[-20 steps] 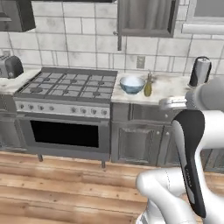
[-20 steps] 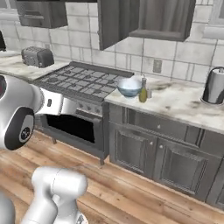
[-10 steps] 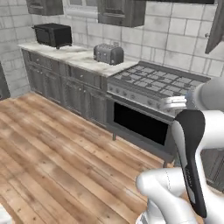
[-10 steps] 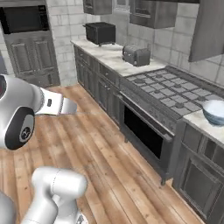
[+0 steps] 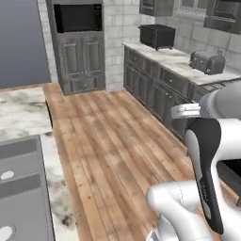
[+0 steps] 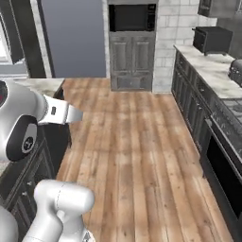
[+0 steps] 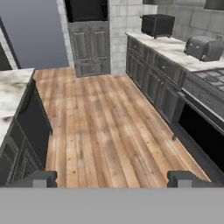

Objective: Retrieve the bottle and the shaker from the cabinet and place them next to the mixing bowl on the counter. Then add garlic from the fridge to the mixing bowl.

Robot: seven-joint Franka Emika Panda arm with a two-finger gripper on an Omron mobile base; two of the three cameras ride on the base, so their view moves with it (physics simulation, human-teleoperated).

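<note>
My gripper (image 7: pixel 112 179) is open wide over the wooden floor, with nothing between its two dark fingertips (image 7: pixel 39 178). The hand also juts out from the white arm in the left base view (image 5: pixel 181 110) and in the right base view (image 6: pixel 71 115). A tall blue-grey panel stands at the far end of the room (image 5: pixel 19 42) (image 7: pixel 35 30). Dark upper cabinets (image 5: pixel 157 5) hang over the right-hand counter. The bottle, the shaker, the mixing bowl and the garlic are out of view.
A marble island counter (image 5: pixel 23 117) (image 7: pixel 11 92) runs along the left. On the right counter sit a toaster (image 7: pixel 203 46) and a black box oven (image 6: pixel 212 38). A wall oven (image 5: pixel 77 19) is beside the blue-grey panel. The stove's oven front (image 7: pixel 201 135) is at right. Wooden floor (image 6: pixel 132 142) lies open between.
The whole picture has swung left as the base turned: the bowl and bottle have slid out of view, and the fridge and island came in. The gripper stays open.
</note>
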